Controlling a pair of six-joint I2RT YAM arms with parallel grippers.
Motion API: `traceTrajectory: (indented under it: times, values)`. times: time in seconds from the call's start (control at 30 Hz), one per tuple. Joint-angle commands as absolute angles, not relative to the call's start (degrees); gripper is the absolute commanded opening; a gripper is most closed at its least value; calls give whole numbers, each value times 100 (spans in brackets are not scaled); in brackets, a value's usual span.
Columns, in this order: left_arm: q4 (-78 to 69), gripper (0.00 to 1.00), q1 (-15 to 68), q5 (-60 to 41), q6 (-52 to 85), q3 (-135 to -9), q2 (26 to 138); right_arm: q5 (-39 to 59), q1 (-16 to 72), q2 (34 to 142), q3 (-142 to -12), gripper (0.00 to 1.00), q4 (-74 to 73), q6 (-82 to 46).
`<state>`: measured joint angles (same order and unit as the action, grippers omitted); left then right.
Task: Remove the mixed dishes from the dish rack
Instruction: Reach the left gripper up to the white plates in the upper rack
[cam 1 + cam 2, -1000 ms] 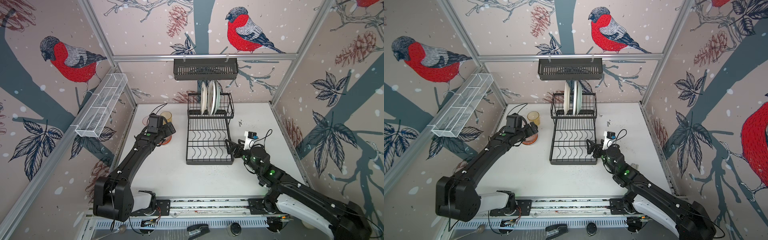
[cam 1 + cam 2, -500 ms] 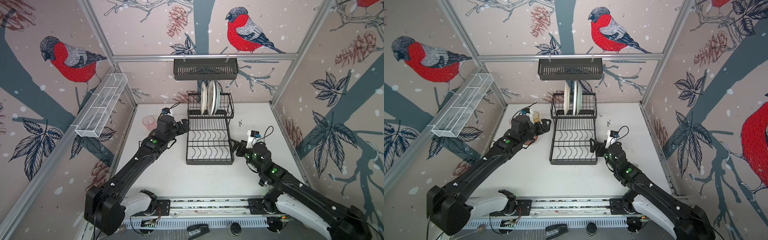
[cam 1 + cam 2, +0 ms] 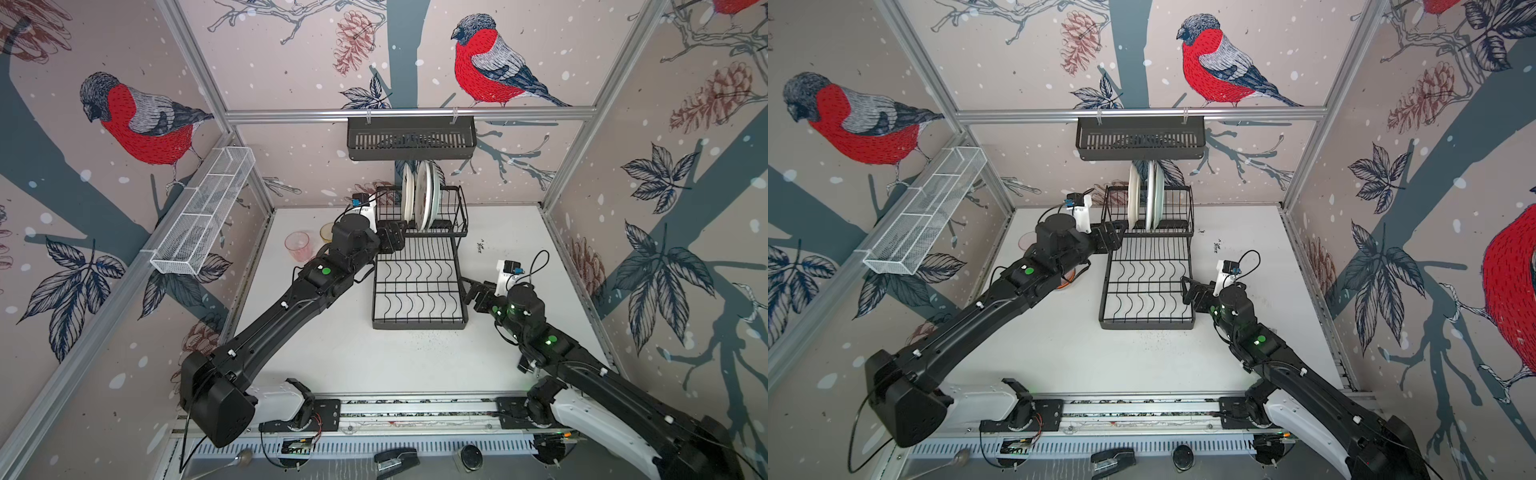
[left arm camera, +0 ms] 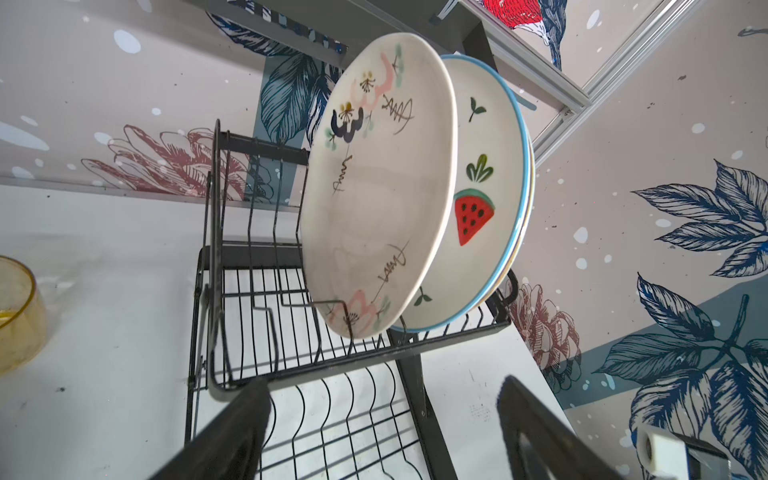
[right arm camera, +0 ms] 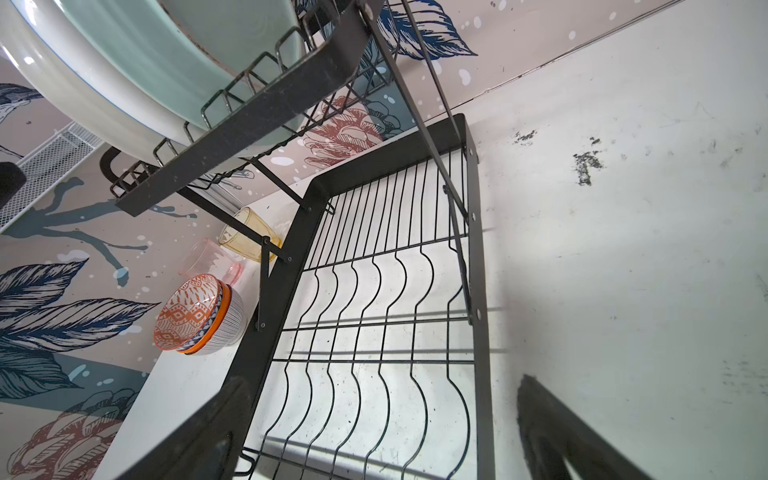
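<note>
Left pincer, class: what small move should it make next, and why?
Probably ease the left pincer forward until its open jaws straddle the rim of the floral plate. That plate stands on edge in the raised basket, the nearest dish to the pincer. The jaws are empty, and the lower tray holds no dishes.

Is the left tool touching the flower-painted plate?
Apart. The left wrist view shows the left tool open, short of the flower-painted plate, with dish rack wires visible between them.
</note>
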<state>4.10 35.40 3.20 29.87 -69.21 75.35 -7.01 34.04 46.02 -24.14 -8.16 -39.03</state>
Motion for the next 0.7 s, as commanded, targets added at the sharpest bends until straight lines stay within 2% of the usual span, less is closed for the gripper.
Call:
traceTrajectory:
  times: [0.0, 0.4, 0.5, 0.67]
  values:
    - [-40, 79, 3581, 352, 2813, -7064, 7711, -679, 3377, 4579, -2479, 100, -663, -3935]
    - [-255, 66, 3621, 1062, 2398, -7498, 8402, -733, 3353, 4293, -2391, 99, -441, -4035]
    - [-156, 59, 3621, 965, 2253, -7729, 8632, -774, 3341, 4247, -2371, 100, -382, -4035]
    - [-79, 57, 3621, 767, 2127, -8042, 8975, -787, 3331, 4180, -2355, 99, -335, -4043]
